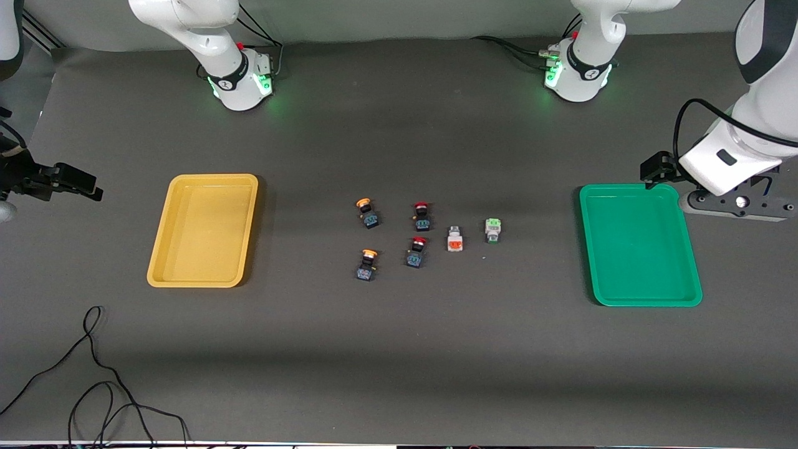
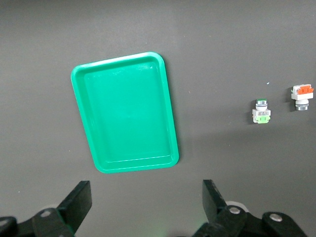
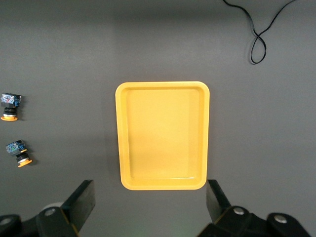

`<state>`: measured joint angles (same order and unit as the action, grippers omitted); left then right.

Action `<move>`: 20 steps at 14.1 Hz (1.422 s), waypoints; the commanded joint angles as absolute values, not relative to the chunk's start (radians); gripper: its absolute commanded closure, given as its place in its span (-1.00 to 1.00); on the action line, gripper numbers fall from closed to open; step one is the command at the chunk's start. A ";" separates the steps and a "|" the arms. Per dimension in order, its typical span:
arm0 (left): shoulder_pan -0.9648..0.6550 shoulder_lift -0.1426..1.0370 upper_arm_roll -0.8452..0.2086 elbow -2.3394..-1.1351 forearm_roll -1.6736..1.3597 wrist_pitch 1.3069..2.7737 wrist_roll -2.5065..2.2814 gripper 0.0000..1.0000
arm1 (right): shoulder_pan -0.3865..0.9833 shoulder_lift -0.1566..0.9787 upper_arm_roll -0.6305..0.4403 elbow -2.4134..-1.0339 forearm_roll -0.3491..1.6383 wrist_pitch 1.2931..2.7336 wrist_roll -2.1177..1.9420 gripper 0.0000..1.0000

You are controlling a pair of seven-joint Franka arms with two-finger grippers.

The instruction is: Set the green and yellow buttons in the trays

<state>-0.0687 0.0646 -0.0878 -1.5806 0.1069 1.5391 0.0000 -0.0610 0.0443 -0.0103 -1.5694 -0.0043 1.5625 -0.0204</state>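
Left hand (image 2: 143, 207) overlooks green tray (image 2: 126, 112).

The table held two shallow plastic trays, one yellow (image 1: 202, 230) and one green (image 1: 640, 245), plus six small push buttons: two dark-bodied yellow-capped (image 1: 368, 212) (image 1: 367, 264), two dark-bodied red-capped (image 1: 421, 216) (image 1: 417, 251), one grey-white green-faced (image 1: 493, 229), one grey-white orange-faced (image 1: 456, 239).

Even, soft overhead light on the dark table (image 1: 399, 349), faint shadows beside both trays, everything sharp, no glare.

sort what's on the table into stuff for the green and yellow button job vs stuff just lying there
For the job:
yellow buttons and
green button
yellow tray
green tray

Lying about:
red buttons and
orange-faced grey button
black cable
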 commanded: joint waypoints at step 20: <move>-0.086 0.098 -0.100 -1.533 0.054 1.531 -0.053 -0.98 | 0.392 0.069 -0.006 -1.715 0.063 1.737 0.403 -1.00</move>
<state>-0.0533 0.0764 -0.0899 -1.5790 0.0616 1.5416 -0.0054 0.3044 0.0570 0.0051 -1.6758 0.0424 1.6582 0.2909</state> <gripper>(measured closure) 0.000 0.000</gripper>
